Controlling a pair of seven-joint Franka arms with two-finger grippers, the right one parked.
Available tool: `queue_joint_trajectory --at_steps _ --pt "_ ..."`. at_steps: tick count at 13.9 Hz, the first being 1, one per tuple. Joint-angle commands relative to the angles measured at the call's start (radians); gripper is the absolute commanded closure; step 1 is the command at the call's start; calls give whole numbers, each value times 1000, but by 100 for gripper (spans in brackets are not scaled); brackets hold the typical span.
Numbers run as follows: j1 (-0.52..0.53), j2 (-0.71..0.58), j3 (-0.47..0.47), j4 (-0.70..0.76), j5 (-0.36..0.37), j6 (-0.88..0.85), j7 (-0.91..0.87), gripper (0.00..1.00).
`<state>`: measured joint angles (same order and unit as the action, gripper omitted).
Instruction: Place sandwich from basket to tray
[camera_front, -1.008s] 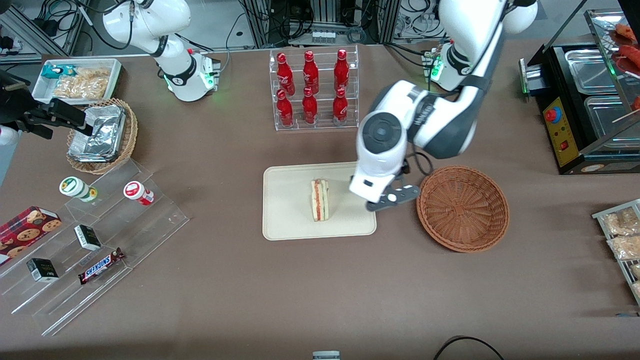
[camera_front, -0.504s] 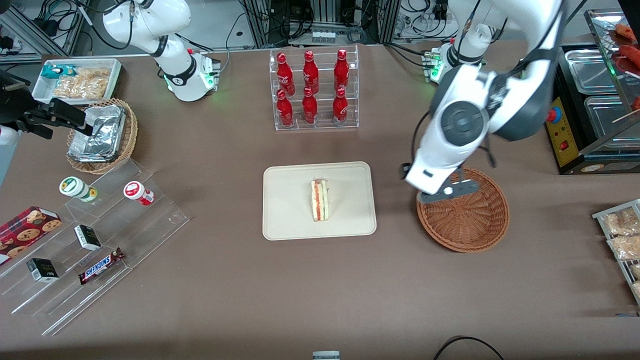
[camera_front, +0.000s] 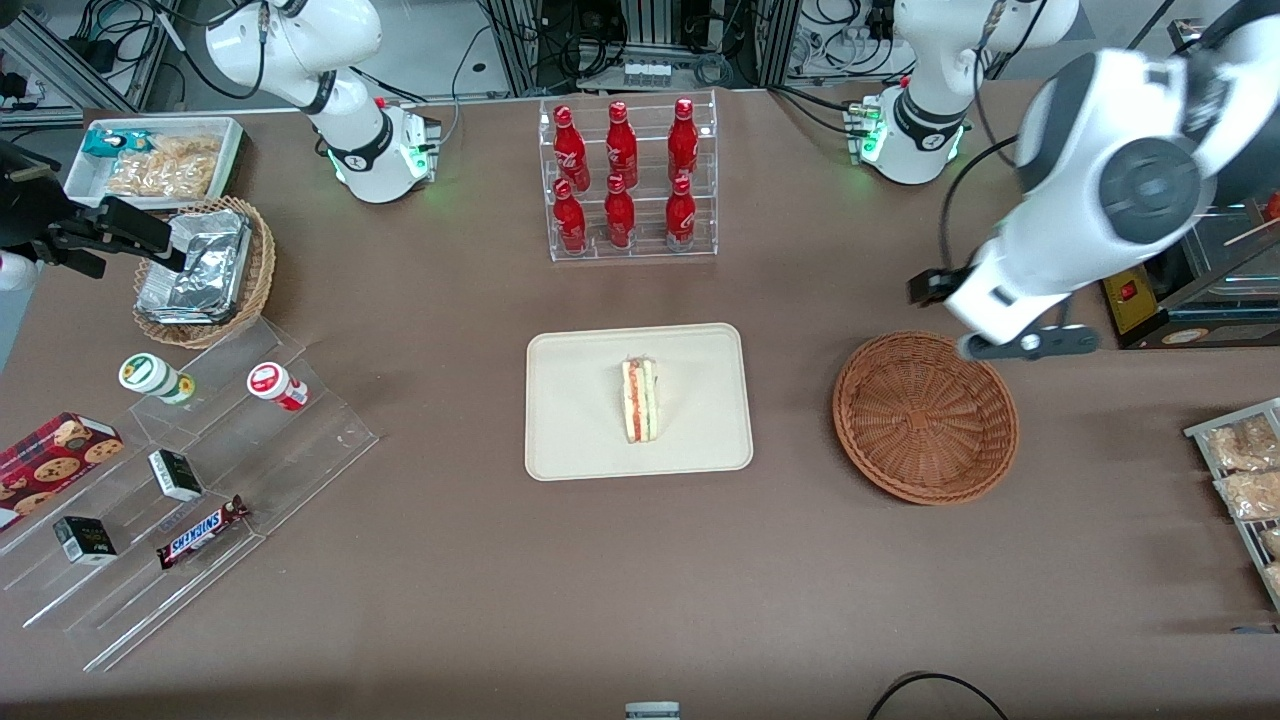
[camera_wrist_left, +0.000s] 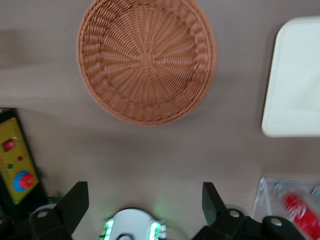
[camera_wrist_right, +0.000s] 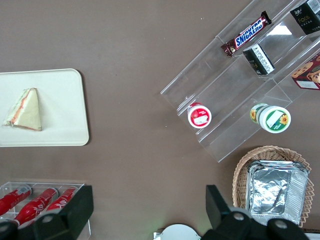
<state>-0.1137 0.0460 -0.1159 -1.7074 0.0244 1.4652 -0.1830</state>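
The gripper (camera_wrist_left: 145, 205), fingers spread wide and holding nothing, hangs high above the table just off the basket (camera_front: 925, 416), at about two o'clock from it in the front view. The basket (bare wicker inside) sits near the tray (camera_front: 585, 440), at the tray's three o'clock. The sandwich (camera_front: 640, 400) lies on the tray near its middle, striped cut edge up.

Sandwich (camera_front: 640, 401) on tray (camera_front: 580, 440); basket (camera_front: 925, 417) w/o contents
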Motion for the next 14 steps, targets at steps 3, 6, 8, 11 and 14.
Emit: queue_joint_trajectory --at_steps 3,6,8,11,14 --pt "91 -49 14 89 5 -106 180 0" --pt "92 -64 57 124 8 -95 180 0" --pt "91 -74 68 126 11 -85 180 0" --pt "91 -74 76 118 8 -33 178 0" --pt "91 -68 76 109 6 20 175 0"
